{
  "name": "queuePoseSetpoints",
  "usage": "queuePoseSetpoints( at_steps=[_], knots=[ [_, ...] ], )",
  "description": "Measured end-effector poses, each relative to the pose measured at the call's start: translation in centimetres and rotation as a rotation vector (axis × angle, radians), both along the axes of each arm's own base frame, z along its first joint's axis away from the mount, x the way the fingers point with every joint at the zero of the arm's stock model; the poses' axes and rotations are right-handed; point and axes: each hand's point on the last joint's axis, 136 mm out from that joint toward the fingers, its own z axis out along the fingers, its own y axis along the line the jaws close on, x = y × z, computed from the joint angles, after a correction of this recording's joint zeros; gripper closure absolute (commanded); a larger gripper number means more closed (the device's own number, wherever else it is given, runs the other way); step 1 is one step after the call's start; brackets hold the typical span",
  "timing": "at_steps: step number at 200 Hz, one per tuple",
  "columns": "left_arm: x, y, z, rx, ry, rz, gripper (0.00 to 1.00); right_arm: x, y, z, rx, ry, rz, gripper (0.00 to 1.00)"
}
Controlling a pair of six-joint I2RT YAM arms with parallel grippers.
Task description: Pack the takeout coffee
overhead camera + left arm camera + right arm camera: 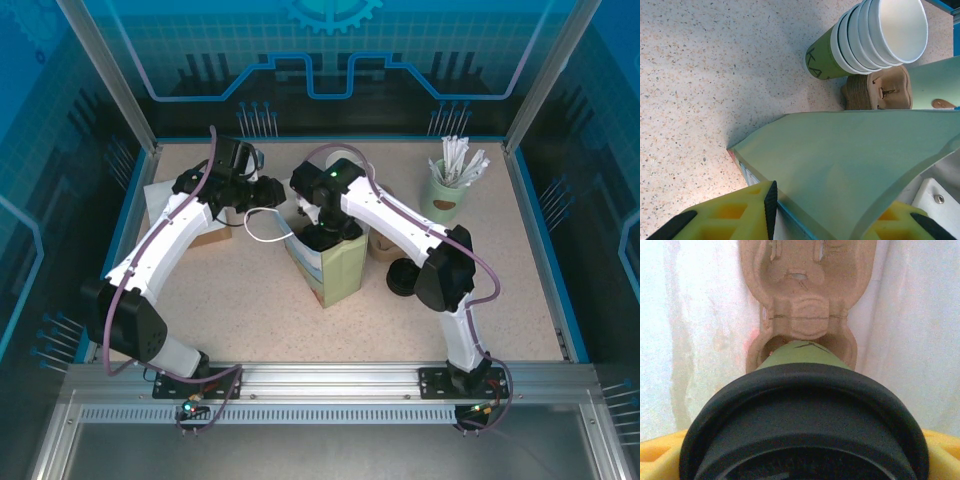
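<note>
- The right gripper [325, 235] reached down inside the bag [335, 275], its jaws spread wide around a lidded coffee cup [800, 355].
- The cup hung upright. Its long axis ran straight down from the hand to the bag's floor, and its base was at the near pocket of the carrier [800, 315] lying there.
- The next move looked like a plain drop along that axis. The right arm was the one placed for it.
- The left gripper [820, 212] sat at the bag's rim, partly closed with the bag's wall between its fingers, apparently holding the mouth open.
- Count: one bag, one lidded cup, one carrier with two pockets inside the bag.
- Just beyond the bag stood one nested cup stack [875, 35] of at least four.
</note>
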Motion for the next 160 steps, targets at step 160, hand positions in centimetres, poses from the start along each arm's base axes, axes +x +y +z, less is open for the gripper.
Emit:
queuePoseSetpoints(
  at_steps=[160],
  knots=[
    [-0.02, -0.02, 0.01, 0.0, 0.0, 0.0, 0.65, 0.06, 0.19, -0.96, 0.006, 0.007, 0.006, 0.12]
  ],
)
